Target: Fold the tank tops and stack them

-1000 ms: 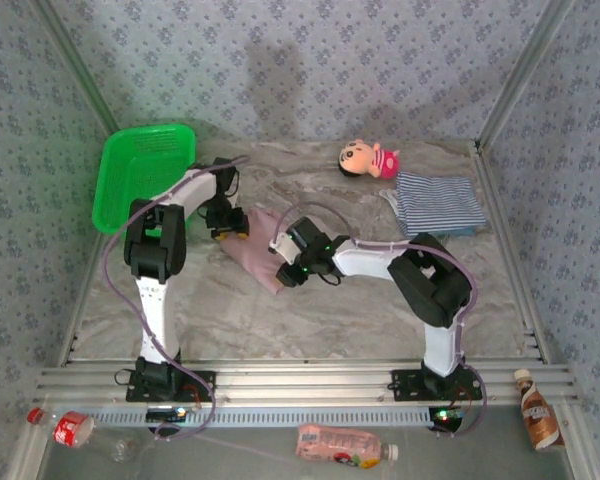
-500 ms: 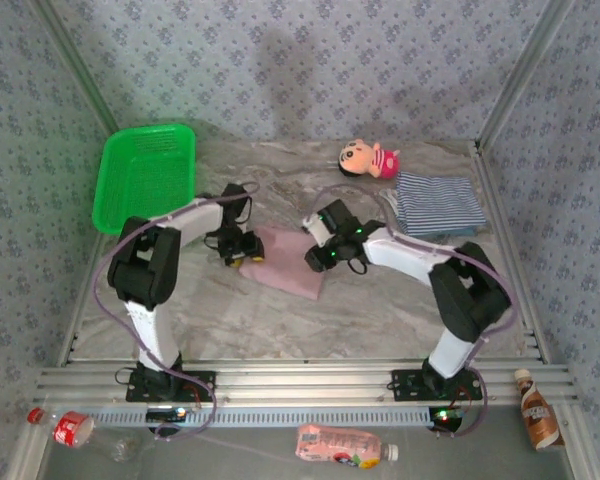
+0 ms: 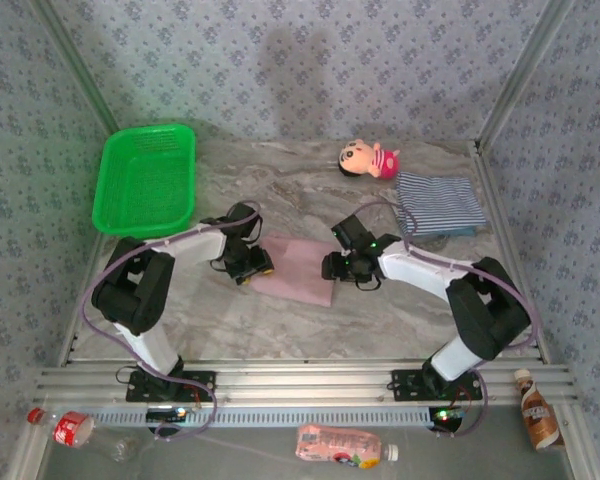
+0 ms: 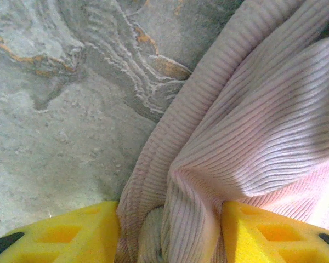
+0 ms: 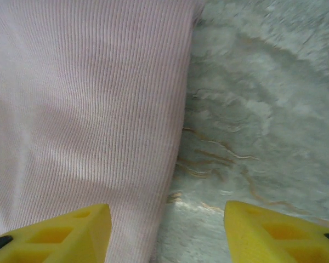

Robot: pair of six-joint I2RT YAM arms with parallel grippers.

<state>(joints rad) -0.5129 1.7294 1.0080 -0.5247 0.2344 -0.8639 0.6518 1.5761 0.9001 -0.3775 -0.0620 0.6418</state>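
- The mauve tank top point(image 3: 298, 270) is lying flat on the middle of the table point(image 3: 380, 310), between my two pincers, and it is looking like a folded rectangle.
- My left pincer point(image 4: 170, 230) is pinching a bunched fold at the left edge of this top; the ribbed cloth is filling the gap and touching both yellow fingers point(image 4: 71, 233).
- My right pincer point(image 5: 167, 219) is standing spread over the right edge of the same top, one finger above the cloth and the other above the bare marble, and it is holding nothing.
- The striped tank top point(image 3: 438, 204) is resting folded at the far right, well apart from the mauve one.
- A strip of the teal-blue tank top point(image 3: 458, 233) is showing under its near edge.
- A pink doll point(image 3: 368, 158) is lying just beyond the stripes, and a green basket point(image 3: 145, 180) is sitting at the far left.
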